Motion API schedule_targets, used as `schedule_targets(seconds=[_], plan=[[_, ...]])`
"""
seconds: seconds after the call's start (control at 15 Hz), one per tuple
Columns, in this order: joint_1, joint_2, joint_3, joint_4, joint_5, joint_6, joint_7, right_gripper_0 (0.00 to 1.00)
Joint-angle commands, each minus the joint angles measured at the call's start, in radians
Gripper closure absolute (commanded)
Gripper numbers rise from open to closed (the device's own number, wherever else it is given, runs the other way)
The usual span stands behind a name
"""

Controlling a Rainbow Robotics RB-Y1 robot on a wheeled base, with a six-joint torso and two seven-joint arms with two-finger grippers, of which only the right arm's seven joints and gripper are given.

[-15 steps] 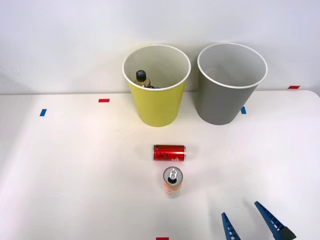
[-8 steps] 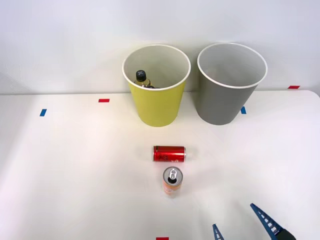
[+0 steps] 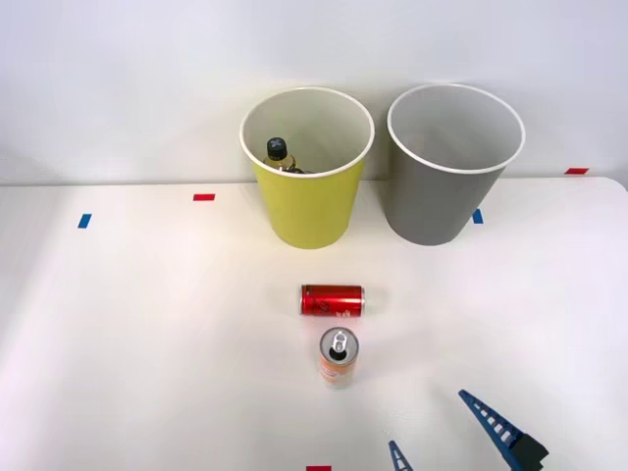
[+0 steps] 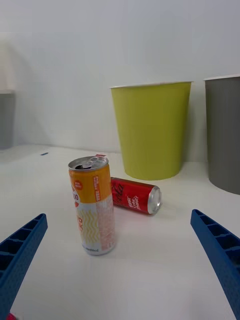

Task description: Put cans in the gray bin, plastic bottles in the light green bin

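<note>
An orange and white can (image 3: 338, 356) (image 4: 93, 205) stands upright near the table's front middle. Just behind it a red can (image 3: 332, 299) (image 4: 135, 195) lies on its side. The light green bin (image 3: 307, 166) (image 4: 150, 130) stands at the back with the black-capped plastic bottle (image 3: 280, 154) inside. Beside it on the right stands the gray bin (image 3: 453, 162) (image 4: 223, 132), its white inside bare. My right gripper (image 3: 432, 425) (image 4: 120, 260) is open, low over the table at the front right of the orange can, touching nothing.
Small blue and red tape marks (image 3: 203, 197) dot the white table (image 3: 147, 343). A white wall runs close behind the bins. There is open tabletop to the left and right of the cans.
My right gripper has shifted left toward the orange can and its fingers are still wide open. The cans and bins have not moved.
</note>
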Motion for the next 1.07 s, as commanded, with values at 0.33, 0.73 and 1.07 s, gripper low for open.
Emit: schedule_targets(seconds=[0.33, 0.73, 1.07], plan=[[-0.189, 0.083, 0.059, 0.132, -0.013, 0.0, 0.014, 0.0], [-0.341, 0.154, 0.117, 0.255, -0.025, 0.002, 0.014, 0.0], [-0.399, 0.168, 0.132, 0.255, -0.028, 0.069, 0.028, 0.0]])
